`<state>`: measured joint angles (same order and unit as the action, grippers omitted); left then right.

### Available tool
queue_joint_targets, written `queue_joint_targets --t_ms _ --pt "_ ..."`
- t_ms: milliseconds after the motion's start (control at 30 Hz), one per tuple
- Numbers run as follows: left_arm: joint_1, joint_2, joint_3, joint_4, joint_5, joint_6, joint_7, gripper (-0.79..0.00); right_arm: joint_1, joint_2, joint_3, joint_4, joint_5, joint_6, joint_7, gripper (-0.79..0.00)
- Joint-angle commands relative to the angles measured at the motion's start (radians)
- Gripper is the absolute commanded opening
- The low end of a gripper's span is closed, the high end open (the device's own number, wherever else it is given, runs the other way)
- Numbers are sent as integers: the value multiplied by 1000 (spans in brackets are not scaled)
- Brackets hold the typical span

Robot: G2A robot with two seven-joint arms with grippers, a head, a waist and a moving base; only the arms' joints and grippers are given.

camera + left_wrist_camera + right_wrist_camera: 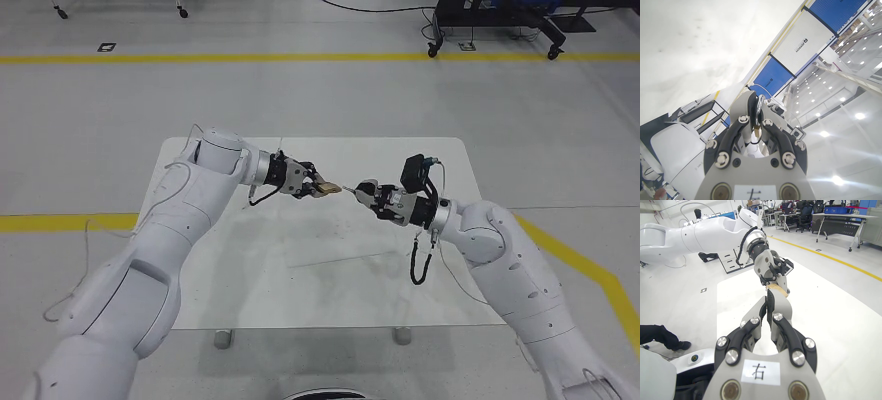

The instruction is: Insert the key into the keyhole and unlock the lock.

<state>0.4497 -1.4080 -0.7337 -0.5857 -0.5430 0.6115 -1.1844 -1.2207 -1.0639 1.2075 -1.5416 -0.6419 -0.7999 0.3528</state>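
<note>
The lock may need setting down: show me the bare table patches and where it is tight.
Crowded: above mid-table, where the left gripper with the lock meets the right gripper with the key. Free: the broad table stretch from under them to the robot's edge, and the strip behind them to the far edge.

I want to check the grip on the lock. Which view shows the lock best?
The right wrist view: the lock shows large in the left tool. Top view: a small brass speck. Left wrist view: mostly its shackle.
</note>
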Motion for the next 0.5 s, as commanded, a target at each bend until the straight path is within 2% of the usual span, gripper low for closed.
queue_joint_targets --t_ms 0,167,300,467 --pt "-2 -4 1 10 -6 -1 2 -785 0 0 0 0 0 0 0 -785" --pt "-2 -4 1 10 -6 -1 2 -785 0 0 1 -10 -20 9 2 -785" --pt "-2 -4 1 10 -6 -1 2 -785 -32 12 27 -140 -304 83 14 -785" --pt "-2 -4 1 10 -6 -1 2 -785 -63 22 32 -219 -526 95 27 -785"
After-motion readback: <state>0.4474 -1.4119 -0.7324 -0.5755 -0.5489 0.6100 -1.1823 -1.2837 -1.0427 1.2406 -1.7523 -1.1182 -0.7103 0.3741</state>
